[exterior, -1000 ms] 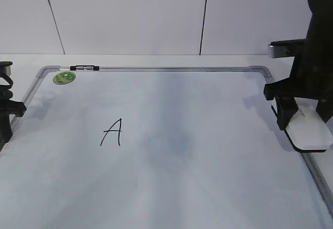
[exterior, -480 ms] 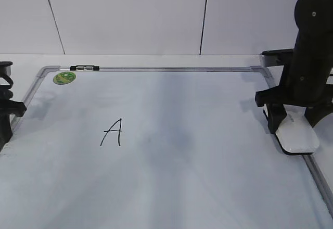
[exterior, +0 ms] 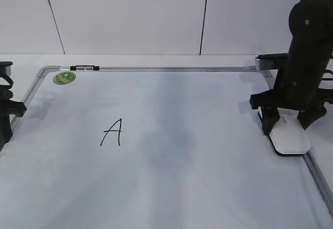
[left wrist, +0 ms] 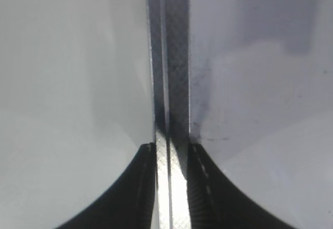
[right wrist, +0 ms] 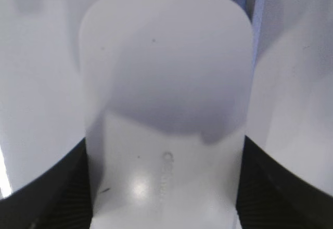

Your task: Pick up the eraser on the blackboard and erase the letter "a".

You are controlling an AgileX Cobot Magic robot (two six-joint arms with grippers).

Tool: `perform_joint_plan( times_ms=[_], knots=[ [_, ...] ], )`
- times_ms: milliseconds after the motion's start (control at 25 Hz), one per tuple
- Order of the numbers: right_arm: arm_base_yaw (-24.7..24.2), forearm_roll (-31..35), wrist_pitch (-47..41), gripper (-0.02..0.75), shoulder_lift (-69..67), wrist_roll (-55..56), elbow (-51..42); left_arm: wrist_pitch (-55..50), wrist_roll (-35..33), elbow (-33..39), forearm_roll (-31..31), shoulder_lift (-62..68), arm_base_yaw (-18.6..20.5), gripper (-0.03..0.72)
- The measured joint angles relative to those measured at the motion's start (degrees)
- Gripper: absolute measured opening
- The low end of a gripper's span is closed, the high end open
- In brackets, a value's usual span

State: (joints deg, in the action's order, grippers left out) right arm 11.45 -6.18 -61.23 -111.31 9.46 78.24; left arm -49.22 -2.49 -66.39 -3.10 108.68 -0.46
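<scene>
Change since a second ago: your right tool (exterior: 285, 121) has carried the eraser (exterior: 289, 137) inward from the right frame rail and slightly down toward the surface; nothing else has shifted.
Right tool: clamped across the eraser's two long sides, fingers (right wrist: 47, 192) pressed against the white shell in the wrist view.
Left tool: (left wrist: 170, 187) jaws nearly together either side of the left frame rail (left wrist: 167, 83); you cannot tell whether they grip it.
Eraser position: at the right edge of the blackboard (exterior: 208, 187), dark underside on or just above the surface; contact cannot be told.
Lettering: only a capital "A" (exterior: 112, 132) shows, left of centre and well apart from the eraser; no lowercase "a" is visible.
Handling: expect a light, rigid, glossy plastic block that could slip, so keep your hold low on the long sides and the pad flat.
Step judged: pick-up done, lowering the eraser at the right edge.
</scene>
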Motion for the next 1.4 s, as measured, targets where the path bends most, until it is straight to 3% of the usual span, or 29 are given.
perform_joint_plan(
  times_ms=[1400],
  knots=[
    [0.00, 1.28, -1.19, 0.575, -0.26, -1.03, 0.62, 0.00, 0.10, 0.00, 0.12, 0.00, 0.00, 0.138]
  ],
)
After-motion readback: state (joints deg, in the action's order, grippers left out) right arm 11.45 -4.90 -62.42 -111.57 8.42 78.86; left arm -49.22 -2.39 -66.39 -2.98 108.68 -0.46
